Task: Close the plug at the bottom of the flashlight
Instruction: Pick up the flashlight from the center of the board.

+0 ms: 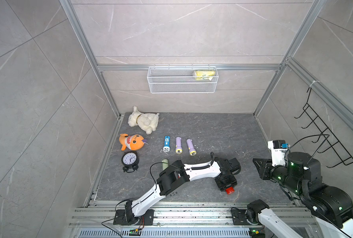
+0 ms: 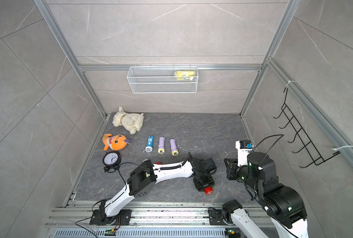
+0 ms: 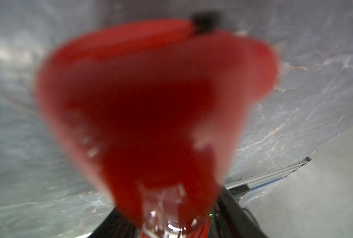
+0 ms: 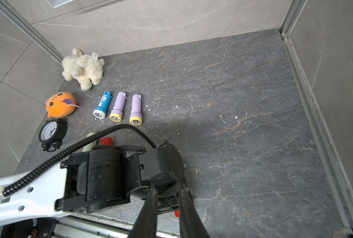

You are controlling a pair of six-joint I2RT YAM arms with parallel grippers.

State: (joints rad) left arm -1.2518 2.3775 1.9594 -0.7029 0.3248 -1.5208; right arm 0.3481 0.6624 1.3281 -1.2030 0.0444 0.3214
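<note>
Closing the left gripper around the red flashlight [image 1: 229, 190] at the near edge of the desk [image 1: 212, 131], long axis near-far, tail nearward, with the empty, slightly parted right gripper [image 4: 167, 186] just right.

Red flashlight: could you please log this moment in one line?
phase: grasp | left gripper: at red flashlight, grip unclear | right gripper: open, empty

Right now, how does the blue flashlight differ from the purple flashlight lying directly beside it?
The blue flashlight has a blue body with a white logo; the purple flashlight is plain lilac. The blue one's head rim is silvery, the purple one's carries a yellow ring. The purple one looks slightly thicker than the blue. Both lie flat on the table, apart, lenses toward the robot.
</note>
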